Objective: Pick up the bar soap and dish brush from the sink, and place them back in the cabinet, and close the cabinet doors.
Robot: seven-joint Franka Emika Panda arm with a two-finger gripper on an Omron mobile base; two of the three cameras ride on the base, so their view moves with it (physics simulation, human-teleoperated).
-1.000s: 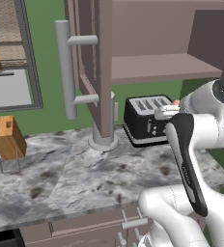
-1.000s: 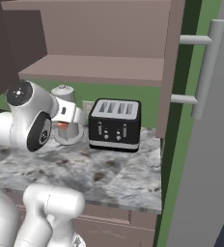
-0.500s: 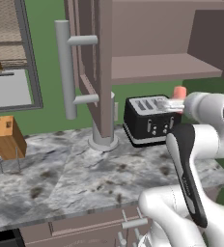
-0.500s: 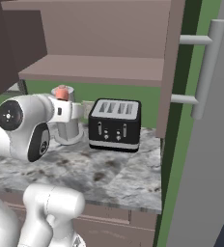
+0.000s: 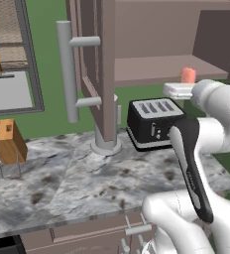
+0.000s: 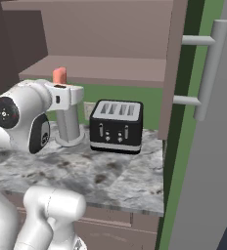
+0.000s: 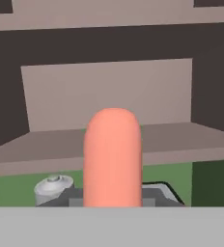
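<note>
My gripper (image 5: pixel 186 83) is shut on the bar soap (image 5: pixel 188 74), a salmon-pink block standing upright out of the hand. It hangs in front of the toaster and to its left, level with the front edge of the shelf of the cabinet (image 5: pixel 151 74). From the right base view the bar soap (image 6: pixel 59 75) is just before the shelf's left end. In the hand view the bar soap (image 7: pixel 113 154) rises in the middle, and the shelf (image 7: pixel 172 140) lies straight beyond it. Both cabinet doors stand open: the left one (image 5: pixel 104 74) and the right one (image 6: pixel 174 68). The dish brush and the sink are out of view.
A black toaster (image 5: pixel 154 121) stands on the marbled counter (image 5: pixel 62 183) behind the hand and to its right. A grey cylinder (image 6: pixel 69 124) stands to its left. A wooden knife block (image 5: pixel 8 141) sits far left. The door's long bar handle (image 5: pixel 67 74) juts out.
The hand has risen with the soap from in front of the toaster up to shelf height and moved a little toward the cabinet.
</note>
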